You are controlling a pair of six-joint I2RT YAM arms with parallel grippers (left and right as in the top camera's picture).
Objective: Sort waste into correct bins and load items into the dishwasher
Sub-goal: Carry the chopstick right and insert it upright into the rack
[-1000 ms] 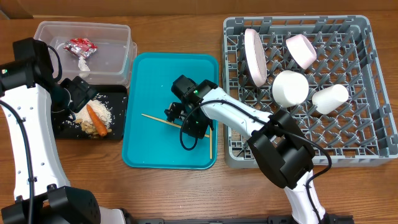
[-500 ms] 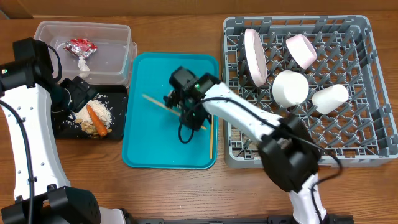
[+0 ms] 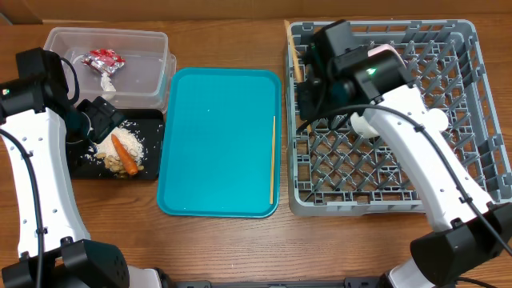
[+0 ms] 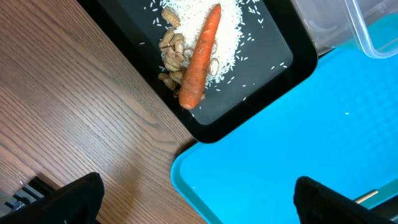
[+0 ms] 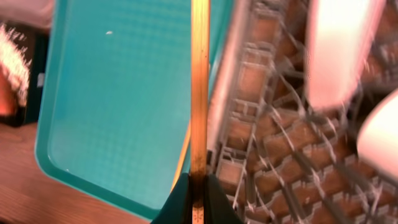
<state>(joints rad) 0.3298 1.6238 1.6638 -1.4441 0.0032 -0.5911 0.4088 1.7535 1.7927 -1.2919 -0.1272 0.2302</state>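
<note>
Pincer [image 5: 198, 200], R arm, w/ chopstick [image 5: 199, 87] above rack's [image 3: 368, 206] L edge

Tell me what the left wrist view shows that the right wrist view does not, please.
Only the left wrist view: the peanut shells and the left gripper, its jaws wide apart. Only the right wrist view: the dish rack and the chopstick that the right gripper holds, jaws shut on it. Both: the teal tray and the second chopstick lying on it.
</note>
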